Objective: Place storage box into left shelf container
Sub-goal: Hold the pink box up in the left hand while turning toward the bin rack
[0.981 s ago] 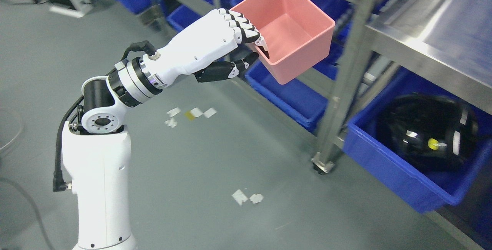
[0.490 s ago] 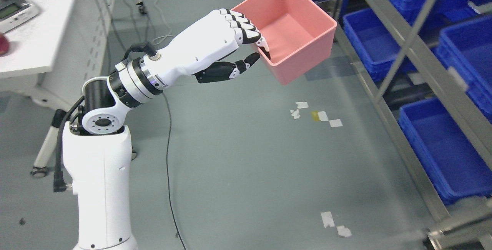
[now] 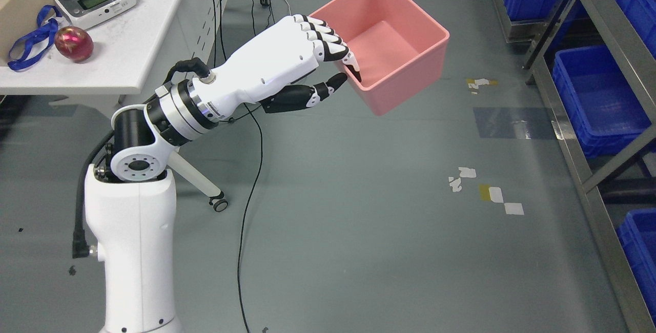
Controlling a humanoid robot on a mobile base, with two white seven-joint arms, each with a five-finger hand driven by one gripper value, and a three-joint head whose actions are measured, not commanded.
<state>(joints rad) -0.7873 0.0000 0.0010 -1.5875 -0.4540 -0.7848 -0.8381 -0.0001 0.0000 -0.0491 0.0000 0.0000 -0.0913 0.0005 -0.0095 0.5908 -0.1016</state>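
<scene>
Head view: the whole picture has slid sideways since the earlier pictures. That is the camera turning with the robot, not the things moving. A second ago the shelf with blue bins filled the right side. Now the shelf (image 3: pixel 589 133) sits only at the right edge, and a white table (image 3: pixel 128 51) has come in at the top left. The arm and the box look the same in all three pictures.

I think this means the robot is turning away from that shelf, maybe toward another one. The box is not in any bin yet, so the job is not done.

The left hand (image 3: pixel 307 61) holds the pink box (image 3: pixel 400 51) up in the air over the bare floor, well apart from the shelf. The fingers (image 3: pixel 333 48) hook over the near wall and the thumb presses from outside.

The box is empty. Its open top faces up, tipped a little toward the camera. It looks about square, so I cannot tell a long side.

The right hand does not show.
</scene>
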